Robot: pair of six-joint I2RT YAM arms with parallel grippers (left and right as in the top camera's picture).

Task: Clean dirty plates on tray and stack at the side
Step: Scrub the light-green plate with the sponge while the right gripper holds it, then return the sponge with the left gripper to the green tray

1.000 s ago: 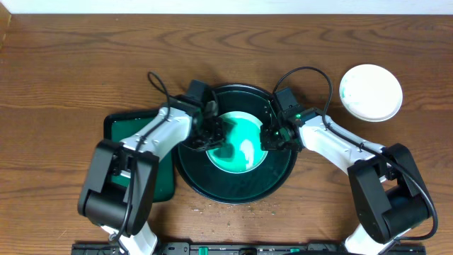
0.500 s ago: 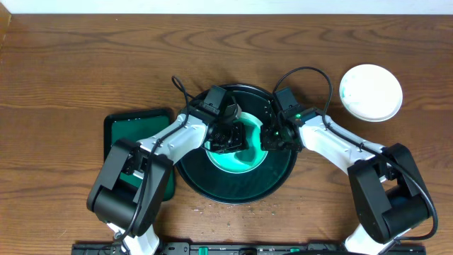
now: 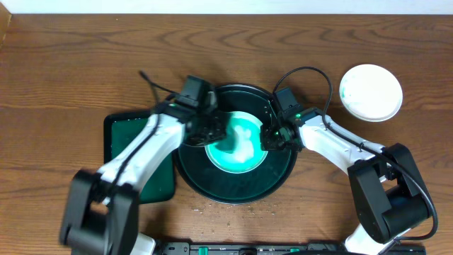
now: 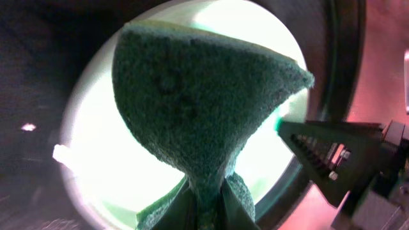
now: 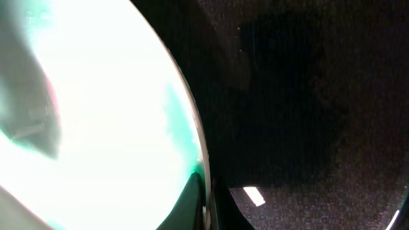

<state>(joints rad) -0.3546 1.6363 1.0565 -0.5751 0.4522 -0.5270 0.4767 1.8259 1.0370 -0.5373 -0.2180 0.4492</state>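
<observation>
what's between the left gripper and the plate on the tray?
A dark green sponge, pinched in the left gripper, over the plate; left wrist view shows it.

No lettering, label, brand mark or number can be read in any of the three views; the surfaces shown are plain or blurred.

- Overhead looks straight down on the whole table
- Left wrist faces down, very near the plate
- Right wrist sits nearer still, at that plate's rim; all three share it
</observation>
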